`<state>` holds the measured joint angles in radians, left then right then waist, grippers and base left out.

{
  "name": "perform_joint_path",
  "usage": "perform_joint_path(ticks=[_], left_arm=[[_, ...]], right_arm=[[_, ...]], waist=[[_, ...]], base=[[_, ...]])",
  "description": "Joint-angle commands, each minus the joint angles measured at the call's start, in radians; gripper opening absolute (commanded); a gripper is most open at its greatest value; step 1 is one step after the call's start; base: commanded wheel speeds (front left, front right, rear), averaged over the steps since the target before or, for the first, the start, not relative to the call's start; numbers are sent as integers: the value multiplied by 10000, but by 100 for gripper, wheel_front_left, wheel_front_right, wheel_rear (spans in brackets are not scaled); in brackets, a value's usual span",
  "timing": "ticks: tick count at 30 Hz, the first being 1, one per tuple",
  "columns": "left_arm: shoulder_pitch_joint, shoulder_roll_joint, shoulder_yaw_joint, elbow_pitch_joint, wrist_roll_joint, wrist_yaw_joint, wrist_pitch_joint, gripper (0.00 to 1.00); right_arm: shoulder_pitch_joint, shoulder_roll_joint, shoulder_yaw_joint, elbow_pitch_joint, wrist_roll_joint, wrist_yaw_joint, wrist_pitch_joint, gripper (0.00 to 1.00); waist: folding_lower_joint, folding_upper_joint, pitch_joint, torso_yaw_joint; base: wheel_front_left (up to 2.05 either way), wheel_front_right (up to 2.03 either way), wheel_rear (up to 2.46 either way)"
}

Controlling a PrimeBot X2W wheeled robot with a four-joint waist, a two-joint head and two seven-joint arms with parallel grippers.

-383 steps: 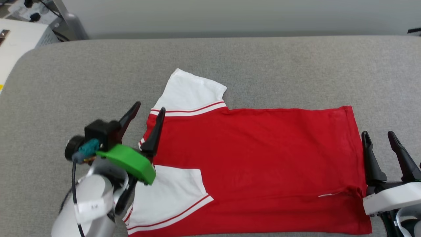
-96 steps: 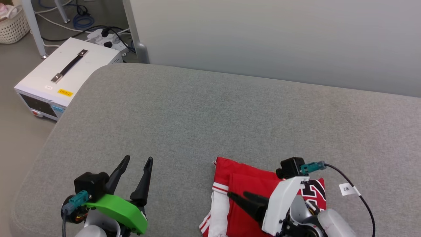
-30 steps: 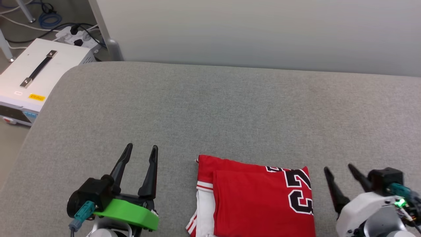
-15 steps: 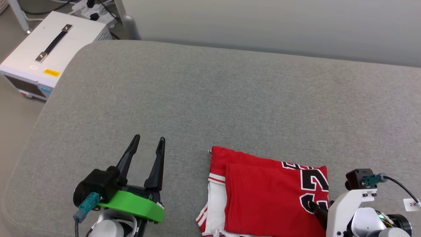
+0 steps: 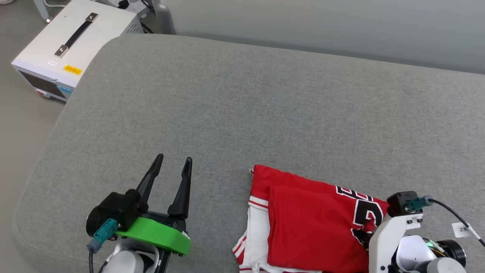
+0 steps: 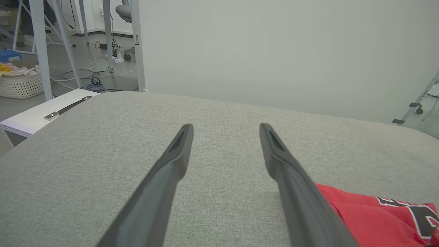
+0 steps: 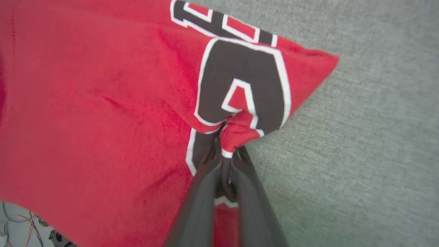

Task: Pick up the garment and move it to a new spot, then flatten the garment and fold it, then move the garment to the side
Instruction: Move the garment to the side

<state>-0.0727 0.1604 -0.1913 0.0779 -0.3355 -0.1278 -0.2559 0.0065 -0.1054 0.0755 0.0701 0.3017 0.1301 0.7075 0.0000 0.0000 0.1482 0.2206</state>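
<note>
Right wrist view: right claw [image 7: 228, 152] pinches folded garment [image 7: 103, 103].

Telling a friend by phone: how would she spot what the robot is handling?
Find the wide grey fabric cushion. At its near edge lies a folded red T-shirt with white sleeves, its edge pinched in the jaws of the right gripper. Black-and-white numerals on red set it apart from the plain grey.

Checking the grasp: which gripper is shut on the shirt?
The right gripper, pinching the garment at its printed edge; the left gripper stands open, apart.
</note>
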Motion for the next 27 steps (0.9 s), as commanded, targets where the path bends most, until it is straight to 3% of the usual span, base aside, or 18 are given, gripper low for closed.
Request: perform_joint_path(ticks=[1, 7, 13, 17, 20, 27], left_arm=[[-116, 81, -4, -13, -2, -28, -59, 100], [62, 160, -67, 12, 1, -28, -59, 100], [260, 240, -402, 45, 266, -28, -59, 100], [280, 162, -542, -61, 278, -28, -59, 100], [195, 137, -779, -159, 295, -28, -59, 100], [-394, 145, -1080, -550, 382, -29, -59, 100]], right_arm=[[-69, -156, 208, 160, -96, 6, -82, 0], [-167, -875, 827, -184, -463, 6, -575, 0], [-381, -2127, 1787, -767, -457, 6, -447, 0], [-759, -3342, 2371, -1172, -220, 6, -244, 0], [-1199, -4612, 2959, -1472, 8, 6, -79, 0], [-2116, -6865, 3243, -1631, 523, 6, -181, 0]], waist=[[0, 0, -207, -195], [0, 0, -657, -713], [0, 0, -927, -1594], [0, 0, -859, -2299], [0, 0, -662, -2834], [0, 0, 214, -3807]], base=[[0, 0, 0], [0, 0, 0], [0, 0, 0], [0, 0, 0], [0, 0, 0], [0, 0, 0]])
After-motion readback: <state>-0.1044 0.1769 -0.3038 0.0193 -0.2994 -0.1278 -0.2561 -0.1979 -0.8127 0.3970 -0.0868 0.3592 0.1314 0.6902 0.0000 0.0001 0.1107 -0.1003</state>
